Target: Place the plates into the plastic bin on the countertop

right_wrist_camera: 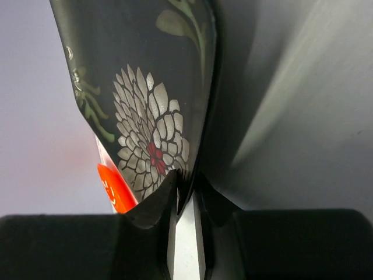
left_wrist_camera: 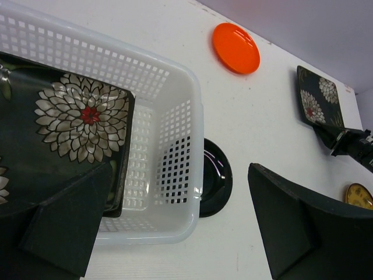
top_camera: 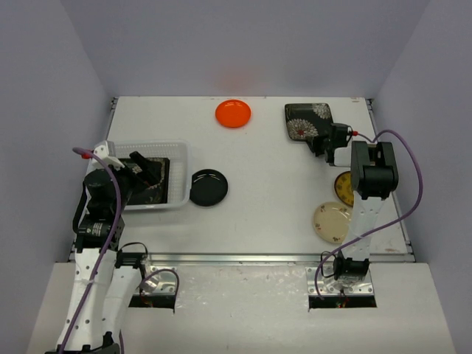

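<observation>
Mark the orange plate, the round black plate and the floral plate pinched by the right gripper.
orange plate (top_camera: 233,113): top external view, centre of its face.
round black plate (top_camera: 208,186): top external view, centre of its well.
floral plate (top_camera: 306,118): top external view, middle of its patterned face.

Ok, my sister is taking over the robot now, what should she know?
Left gripper: open above the plastic bin.
Right gripper: shut on the second black floral plate's rim, far right.
Done: the first black floral plate lies in the bin.
Left: the gripped plate, the orange plate, the black round plate beside the bin, the yellow plate, the cream plate.
</observation>
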Robot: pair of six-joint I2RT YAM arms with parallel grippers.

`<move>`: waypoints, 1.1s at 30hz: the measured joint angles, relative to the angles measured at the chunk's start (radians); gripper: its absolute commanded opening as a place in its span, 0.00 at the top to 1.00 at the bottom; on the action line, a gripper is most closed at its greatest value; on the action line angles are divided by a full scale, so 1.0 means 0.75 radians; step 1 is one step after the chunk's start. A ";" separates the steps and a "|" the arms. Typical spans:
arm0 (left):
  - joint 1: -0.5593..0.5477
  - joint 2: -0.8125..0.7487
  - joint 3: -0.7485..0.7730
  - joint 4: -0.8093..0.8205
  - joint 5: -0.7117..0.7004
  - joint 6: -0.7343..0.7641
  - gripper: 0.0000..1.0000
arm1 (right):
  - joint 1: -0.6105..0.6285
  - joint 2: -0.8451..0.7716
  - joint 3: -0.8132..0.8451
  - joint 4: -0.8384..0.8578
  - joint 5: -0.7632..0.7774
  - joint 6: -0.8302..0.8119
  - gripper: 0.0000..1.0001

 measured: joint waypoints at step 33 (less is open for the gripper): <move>-0.303 0.842 0.139 0.357 0.655 -0.090 0.00 | 0.169 -1.109 -0.658 -0.453 -0.989 -0.679 1.00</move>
